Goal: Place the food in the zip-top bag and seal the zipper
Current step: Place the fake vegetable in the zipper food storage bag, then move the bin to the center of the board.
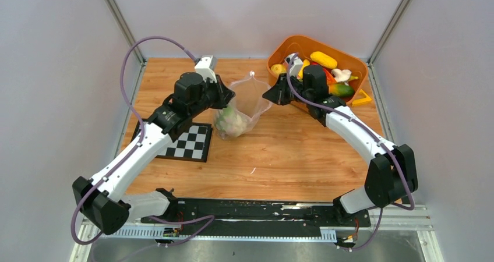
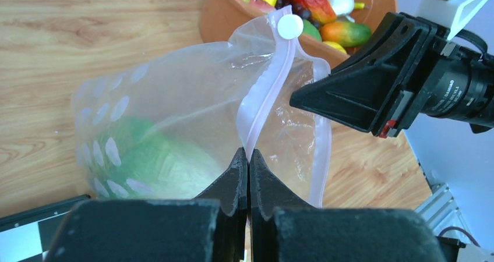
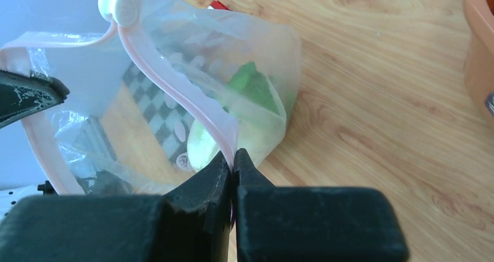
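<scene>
The clear, crinkly plastic zip-top bag with pale dots [image 1: 243, 103] hangs between my two tools near the middle of the wooden table [image 1: 303, 151]. Its mouth is up, and its belly seems to rest on the boards. My left gripper [image 2: 249, 155] is pressed together on the pinkish translucent press-seal zipper [image 2: 267, 93] at the bag's 9 o'clock. My right gripper [image 3: 233, 156] pinches the same strip from 3 o'clock, so the mouth gapes between them. A small round white slider [image 2: 289, 27] sits on the strip at 12 o'clock, away from both grips. I judge the film light, limp and slippery, with nothing to hold its shape. The strip is the one firm part, so that is where I should hold. A pale green plastic toy cabbage [image 2: 152, 160] lies low inside and weights the bottom, which should steady it. The remaining toy fruits and vegetables [image 1: 326, 67] are piled in the orange plastic basket [image 1: 281, 46] at 1 o'clock from the bag, close behind my right wrist. The black-and-white checkerboard [image 1: 191, 142] lies at 8 o'clock.
</scene>
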Tool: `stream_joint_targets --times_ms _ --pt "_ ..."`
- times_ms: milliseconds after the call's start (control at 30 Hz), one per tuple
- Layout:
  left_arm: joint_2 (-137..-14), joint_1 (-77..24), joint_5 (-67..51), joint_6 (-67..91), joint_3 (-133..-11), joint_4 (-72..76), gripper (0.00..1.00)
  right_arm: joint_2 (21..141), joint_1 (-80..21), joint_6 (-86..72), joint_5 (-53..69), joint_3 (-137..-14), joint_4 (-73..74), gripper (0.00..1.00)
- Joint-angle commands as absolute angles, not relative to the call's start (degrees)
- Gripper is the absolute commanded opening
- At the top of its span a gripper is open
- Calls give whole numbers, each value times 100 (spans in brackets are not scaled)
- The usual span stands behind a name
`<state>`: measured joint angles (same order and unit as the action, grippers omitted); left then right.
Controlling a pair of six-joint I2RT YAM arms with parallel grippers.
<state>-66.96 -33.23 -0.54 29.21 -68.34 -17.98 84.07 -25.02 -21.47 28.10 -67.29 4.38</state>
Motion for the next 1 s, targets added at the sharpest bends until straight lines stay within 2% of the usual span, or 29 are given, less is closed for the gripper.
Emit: stream_joint_targets --times_ms 0,100,167,267,400,533,700,767,967 --pt "-6990 -3301 -315 2993 -6779 -1347 0 8352 -2297 -2248 3046 -6660 321 6" --pt "-7117 -3299 -325 3063 -6734 -1197 0 8268 -2281 -1859 3224 -6833 649 15" --pt "-7199 -3299 -321 3082 -6742 -1143 0 8249 -2276 -1603 3383 -7015 977 25" --pt "-7291 -3296 -426 3160 -6735 -1039 0 8088 -2276 -1363 3459 -7134 1264 49" --pt "-7411 -3302 -508 3199 -6790 -953 0 7581 -2248 -996 3293 -7037 1297 66" --pt "-7452 -3302 -474 3170 -6807 -937 0 7024 -2149 -695 2486 -6937 1305 69" --pt "-7490 -3303 -566 3185 -6779 -909 0 6843 -1869 -633 879 -6850 1202 70" --pt "-7477 -3299 -614 3181 -6755 -889 0 6936 -1655 -597 313 -6857 1172 72" --pt "-7496 -3300 -789 3168 -6724 -867 0 8099 -554 -1177 128 -7512 1687 73"
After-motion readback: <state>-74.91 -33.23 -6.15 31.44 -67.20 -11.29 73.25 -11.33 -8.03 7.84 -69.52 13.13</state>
